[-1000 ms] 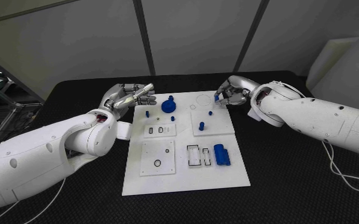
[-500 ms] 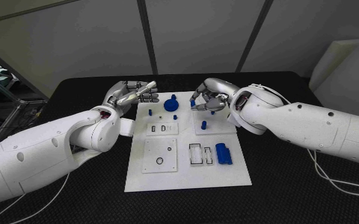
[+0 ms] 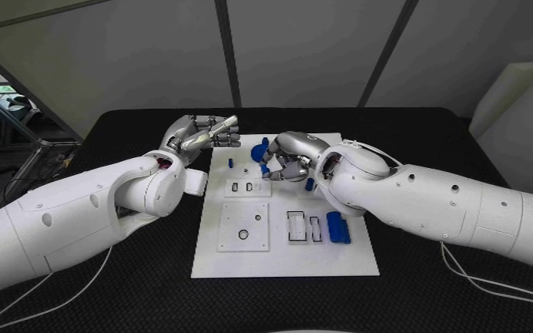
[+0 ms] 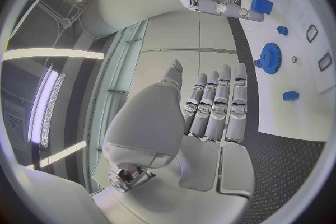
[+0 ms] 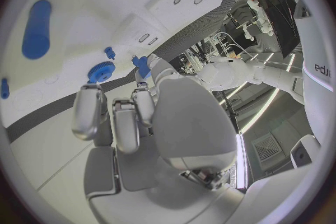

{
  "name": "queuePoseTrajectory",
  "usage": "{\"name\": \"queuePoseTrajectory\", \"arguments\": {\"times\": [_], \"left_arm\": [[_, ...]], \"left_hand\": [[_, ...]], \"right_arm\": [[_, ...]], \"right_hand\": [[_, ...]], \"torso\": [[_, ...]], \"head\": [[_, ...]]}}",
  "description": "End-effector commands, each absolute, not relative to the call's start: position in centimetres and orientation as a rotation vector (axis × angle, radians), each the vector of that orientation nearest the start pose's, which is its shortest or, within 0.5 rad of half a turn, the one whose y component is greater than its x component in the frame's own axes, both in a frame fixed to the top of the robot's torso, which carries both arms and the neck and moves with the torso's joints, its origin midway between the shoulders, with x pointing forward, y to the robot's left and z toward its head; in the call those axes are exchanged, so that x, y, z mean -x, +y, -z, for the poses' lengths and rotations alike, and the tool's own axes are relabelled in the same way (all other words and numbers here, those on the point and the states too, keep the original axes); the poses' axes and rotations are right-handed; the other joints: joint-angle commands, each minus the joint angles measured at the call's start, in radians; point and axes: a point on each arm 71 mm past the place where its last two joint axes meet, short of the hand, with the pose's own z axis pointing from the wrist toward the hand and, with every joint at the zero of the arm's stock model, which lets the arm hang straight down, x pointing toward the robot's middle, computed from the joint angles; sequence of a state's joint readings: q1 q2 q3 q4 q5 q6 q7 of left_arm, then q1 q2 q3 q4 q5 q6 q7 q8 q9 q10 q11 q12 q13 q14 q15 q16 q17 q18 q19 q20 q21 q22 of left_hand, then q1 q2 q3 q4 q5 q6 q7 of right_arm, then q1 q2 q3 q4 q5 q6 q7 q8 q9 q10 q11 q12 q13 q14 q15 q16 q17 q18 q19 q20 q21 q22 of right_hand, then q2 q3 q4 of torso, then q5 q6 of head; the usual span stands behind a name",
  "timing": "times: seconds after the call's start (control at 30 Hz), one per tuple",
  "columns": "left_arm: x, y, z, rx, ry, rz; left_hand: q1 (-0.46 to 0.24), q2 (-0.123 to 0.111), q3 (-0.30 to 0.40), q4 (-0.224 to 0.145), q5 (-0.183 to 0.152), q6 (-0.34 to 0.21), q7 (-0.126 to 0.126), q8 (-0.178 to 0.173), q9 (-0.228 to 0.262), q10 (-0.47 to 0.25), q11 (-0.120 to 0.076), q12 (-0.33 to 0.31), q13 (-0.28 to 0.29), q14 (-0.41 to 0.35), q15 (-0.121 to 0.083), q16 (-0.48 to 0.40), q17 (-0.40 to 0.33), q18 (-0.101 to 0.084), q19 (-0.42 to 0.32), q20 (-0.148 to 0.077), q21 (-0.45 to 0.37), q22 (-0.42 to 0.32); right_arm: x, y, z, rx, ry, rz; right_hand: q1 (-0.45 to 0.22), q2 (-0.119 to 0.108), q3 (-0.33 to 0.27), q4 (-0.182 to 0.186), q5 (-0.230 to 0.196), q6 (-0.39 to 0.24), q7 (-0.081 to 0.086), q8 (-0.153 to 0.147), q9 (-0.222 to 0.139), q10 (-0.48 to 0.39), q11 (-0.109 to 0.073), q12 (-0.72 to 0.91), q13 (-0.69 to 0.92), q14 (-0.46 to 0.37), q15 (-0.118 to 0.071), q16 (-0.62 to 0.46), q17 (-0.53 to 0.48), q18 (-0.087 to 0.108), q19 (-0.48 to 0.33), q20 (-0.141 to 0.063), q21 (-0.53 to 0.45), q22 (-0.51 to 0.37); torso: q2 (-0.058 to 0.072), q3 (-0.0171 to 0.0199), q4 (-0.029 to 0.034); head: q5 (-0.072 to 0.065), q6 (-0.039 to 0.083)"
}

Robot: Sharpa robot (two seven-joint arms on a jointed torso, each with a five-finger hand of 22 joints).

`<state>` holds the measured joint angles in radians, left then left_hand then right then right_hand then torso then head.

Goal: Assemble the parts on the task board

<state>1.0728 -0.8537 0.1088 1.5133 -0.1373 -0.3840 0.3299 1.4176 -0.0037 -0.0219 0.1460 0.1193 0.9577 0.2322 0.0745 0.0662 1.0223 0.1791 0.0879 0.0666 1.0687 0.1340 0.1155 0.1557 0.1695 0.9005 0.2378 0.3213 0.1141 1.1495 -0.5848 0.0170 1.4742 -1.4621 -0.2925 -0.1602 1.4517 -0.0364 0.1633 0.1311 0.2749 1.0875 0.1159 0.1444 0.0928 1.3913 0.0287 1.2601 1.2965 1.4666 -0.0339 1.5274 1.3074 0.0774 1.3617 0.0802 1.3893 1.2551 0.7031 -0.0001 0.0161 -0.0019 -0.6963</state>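
The white task board lies in the middle of the black table. My right hand hovers over the board's far part, next to the blue gear, and pinches a small blue part at its fingertips. That same part sits just beyond the fingers in the right wrist view, close to the gear. My left hand floats at the board's far left corner, fingers straight and side by side, holding nothing. A blue cylinder lies on the board's right side.
Small blue pegs stand on the board's far left. Two raised white plates with recesses and a pair of rectangular slots take up the board's middle. Black table surrounds the board.
My right hand has travelled left from the board's far right corner to beside the gear, still pinching the blue part. The left hand has stayed at the far left corner.
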Motion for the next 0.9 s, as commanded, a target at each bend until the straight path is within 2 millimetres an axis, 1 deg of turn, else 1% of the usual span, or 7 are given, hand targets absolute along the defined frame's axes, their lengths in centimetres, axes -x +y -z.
{"name": "queuePoseTrajectory", "arguments": {"times": [0.03,0.07,0.17,0.43,0.5,0.67,0.9], "left_arm": [[-49.1,22.5,18.6,1.106,1.375,1.447],[-49.1,22.6,18.6,1.106,1.374,1.445],[-49.2,22.7,18.7,1.108,1.372,1.44],[-49.3,22.7,18.7,1.108,1.37,1.438],[-49.4,22.7,18.7,1.108,1.371,1.439],[-49.3,22.6,18.7,1.108,1.371,1.44],[-49.3,22.5,18.7,1.107,1.373,1.444]], "left_hand": [[0.003,0.006,-0.001,-0.005,-0.005,-0.002,0.0,-0.005,0.0,-0.005,0.002,-0.007,0.001,-0.004,0.002,-0.004,0.001,0.012,0.001,0.005,-0.005,-0.001],[0.003,0.006,-0.001,-0.005,-0.005,-0.002,0.0,-0.005,0.0,-0.005,0.002,-0.007,0.001,-0.004,0.002,-0.004,0.001,0.012,0.001,0.005,-0.005,-0.001],[0.003,0.006,-0.002,-0.005,-0.005,-0.002,0.0,-0.005,0.0,-0.005,0.002,-0.007,0.001,-0.004,0.002,-0.004,0.001,0.012,0.001,0.005,-0.006,-0.001],[0.003,0.006,-0.002,-0.005,-0.005,-0.002,0.0,-0.005,0.0,-0.005,0.002,-0.007,0.001,-0.004,0.002,-0.004,0.001,0.012,0.001,0.005,-0.006,-0.001],[0.003,0.006,-0.002,-0.005,-0.005,-0.002,0.0,-0.005,0.0,-0.005,0.002,-0.007,0.001,-0.004,0.002,-0.004,0.001,0.012,0.001,0.005,-0.006,-0.001],[0.003,0.006,-0.002,-0.005,-0.005,-0.002,0.0,-0.005,0.0,-0.005,0.002,-0.007,0.001,-0.004,0.002,-0.004,0.001,0.012,0.001,0.005,-0.006,-0.001],[0.003,0.006,-0.002,-0.005,-0.005,-0.002,0.0,-0.005,0.0,-0.005,0.002,-0.007,0.001,-0.004,0.002,-0.004,0.001,0.012,0.001,0.005,-0.006,-0.001]], "right_arm": [[-47.9,-7.9,19.1,0.229,1.662,-0.766],[-47.8,-7.7,19.4,0.234,1.665,-0.762],[-47.7,-7.3,19.8,0.245,1.662,-0.756],[-47.6,-6.4,20.4,0.265,1.658,-0.741],[-47.6,-6.2,20.6,0.27,1.665,-0.733],[-47.6,-6.0,21.0,0.274,1.679,-0.717],[-47.5,-5.6,21.5,0.28,1.696,-0.71]], "right_hand": [[-0.013,-0.003,0.003,0.005,0.005,0.011,-0.005,0.007,0.004,-0.005,0.0,-0.005,0.0,0.084,-0.004,0.0,0.176,-0.008,-0.002,-0.005,0.004,0.001],[-0.014,-0.003,0.003,0.005,0.005,0.011,-0.005,0.007,0.004,-0.005,0.0,-0.005,0.0,0.084,-0.004,0.0,0.176,-0.008,-0.002,-0.005,0.004,0.0],[-0.016,-0.005,0.002,0.006,0.005,0.01,-0.005,0.006,0.004,-0.004,0.0,-0.004,0.001,0.084,-0.004,0.0,0.176,-0.008,-0.002,-0.005,0.004,0.0],[-0.016,-0.006,0.002,0.006,0.005,0.01,-0.005,0.006,0.003,-0.004,0.0,-0.004,0.001,0.084,-0.004,0.0,0.177,-0.008,-0.002,-0.005,0.004,0.0],[-0.018,-0.009,0.002,0.006,0.004,0.01,-0.005,0.005,0.003,-0.004,0.0,-0.004,0.001,0.085,-0.004,0.001,0.179,-0.008,-0.001,-0.005,0.004,0.001],[-0.02,-0.01,0.001,0.006,0.004,0.009,-0.005,0.005,0.003,-0.006,0.0,-0.008,-0.002,0.085,-0.004,0.001,0.178,-0.008,-0.002,-0.005,0.003,0.0],[-0.021,-0.013,0.001,0.007,0.003,0.008,-0.004,0.004,0.002,-0.008,0.0,-0.011,-0.005,0.085,-0.003,0.001,0.179,-0.007,-0.002,-0.005,0.003,-0.001]], "torso": [[0.001,0.0019,-0.0021],[0.002,0.0027,-0.0023],[0.002,0.0022,-0.0012],[0.002,0.0031,-0.0022],[0.002,0.0026,-0.0005],[0.001,0.0027,-0.0014],[0.0,0.0023,-0.0006]], "head": [[0.008,0.001],[0.009,0.0],[0.009,-0.001],[0.017,-0.006],[0.019,-0.008],[0.022,-0.011],[0.025,-0.015]]}}
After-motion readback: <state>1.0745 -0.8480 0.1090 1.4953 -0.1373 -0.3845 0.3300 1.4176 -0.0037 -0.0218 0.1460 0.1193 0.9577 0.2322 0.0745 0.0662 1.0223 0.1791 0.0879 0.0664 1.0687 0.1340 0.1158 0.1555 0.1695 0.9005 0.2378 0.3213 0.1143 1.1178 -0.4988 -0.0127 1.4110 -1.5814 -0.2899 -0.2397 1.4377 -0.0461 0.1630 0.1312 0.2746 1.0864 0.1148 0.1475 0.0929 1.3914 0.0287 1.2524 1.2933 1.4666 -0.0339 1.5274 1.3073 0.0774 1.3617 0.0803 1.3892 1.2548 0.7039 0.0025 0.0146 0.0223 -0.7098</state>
